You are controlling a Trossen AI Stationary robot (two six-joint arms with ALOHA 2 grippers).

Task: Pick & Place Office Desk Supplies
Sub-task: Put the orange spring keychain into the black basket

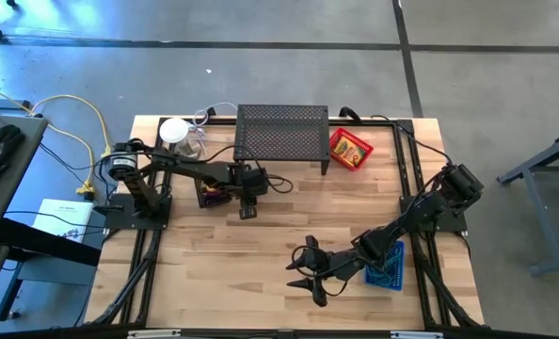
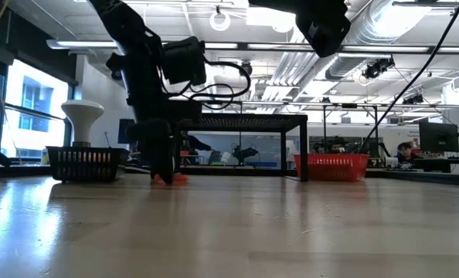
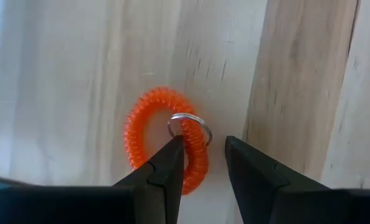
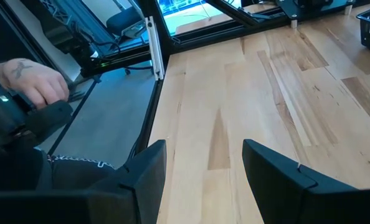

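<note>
1. So the left gripper [image 3: 203, 155] is hanging right over the orange coil ring [image 3: 163, 140], jaws parted and gripping nothing. One finger [image 3: 166, 168] is sitting over the coil next to its little metal key ring [image 3: 189, 127], the other over bare wood.
2. I'd be dropping straight down so the coil's near side ends up between the fingers, then closing gently, since it looks springy.
3. Further out, the black mesh tray [image 1: 211, 193] is sitting just beside it.
4. The right gripper [image 4: 203, 162] is idling open, well away, empty.

Bare wood around the orange coil ring [image 3: 166, 146]; black stand [image 1: 281, 134] stands behind.
</note>
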